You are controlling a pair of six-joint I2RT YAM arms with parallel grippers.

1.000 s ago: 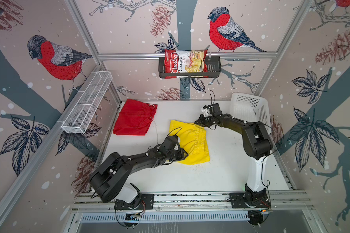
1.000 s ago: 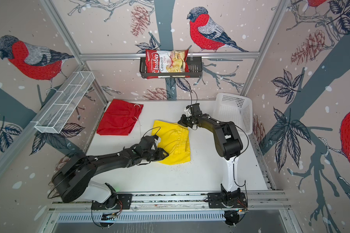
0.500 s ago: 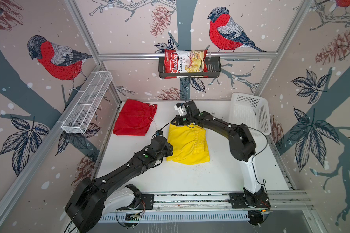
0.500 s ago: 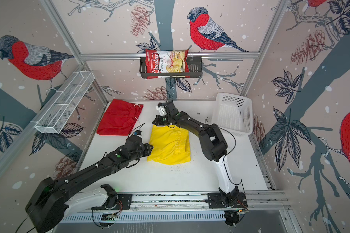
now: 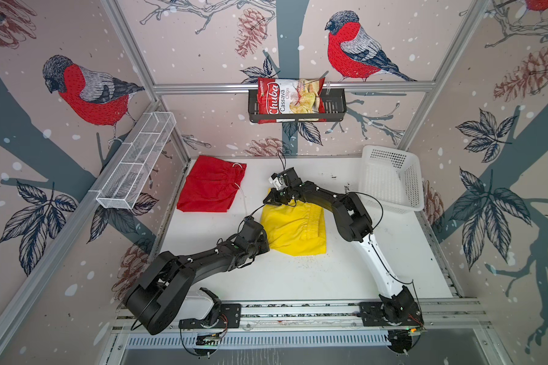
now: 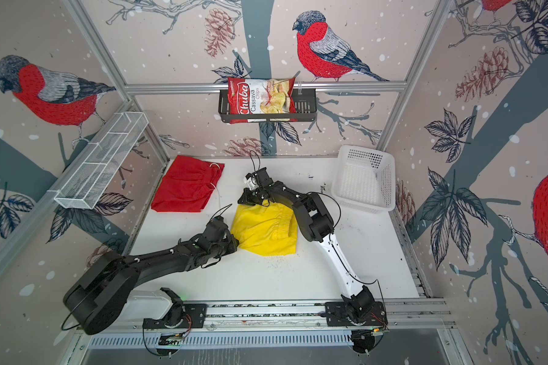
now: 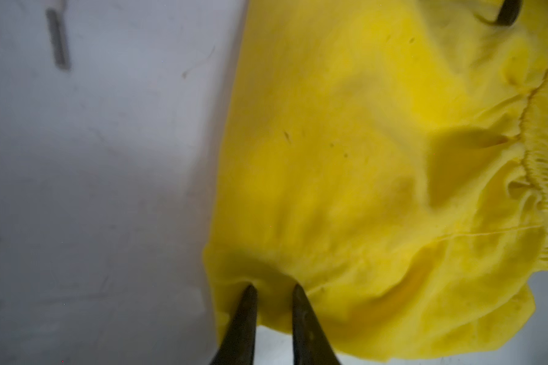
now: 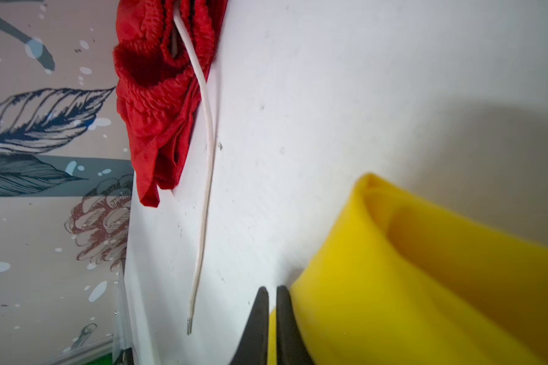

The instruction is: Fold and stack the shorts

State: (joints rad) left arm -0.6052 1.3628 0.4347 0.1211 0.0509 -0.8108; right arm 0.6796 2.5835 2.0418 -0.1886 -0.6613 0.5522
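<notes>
**Both claws on the yellow shorts' left edge, fold about to start**

White table point(image 5: 298, 284): both pairs of shorts lie on it. A white perforated basket point(image 5: 389, 177) sits at the far right, well apart from both and not involved.

Red shorts point(image 5: 211, 186): far left corner of the table, lying flat-ish, untouched. Their white drawstring point(image 8: 208, 158) trails loose across the table toward the middle.

Yellow shorts point(image 5: 293, 226): mid-table between the two arms, near the red pair but not touching it. Rough rectangle, with the elastic waistband bunched on the side toward the right arm.

Left gripper point(image 7: 273, 289): at the near-left corner of the yellow pair. Tips are narrow, with fabric puckered up between them, so it reads as a pinch on the cloth.

Right gripper point(image 8: 272, 292): at the far-left corner of the same pair. Fingers are nearly together, and the yellow edge rises off the table right at them, so it reads as clamped on that corner.

Step, as I judge it: the grasp for folding the yellow shorts, both corners of one edge taken. Stacking not started.

The next move calls for raising both corners together and level, then carrying that edge over the waistband side. Keep the cloth taut so it doesn't sag or slip out of the thin pinch. Watch the loose drawstring nearby.
</notes>
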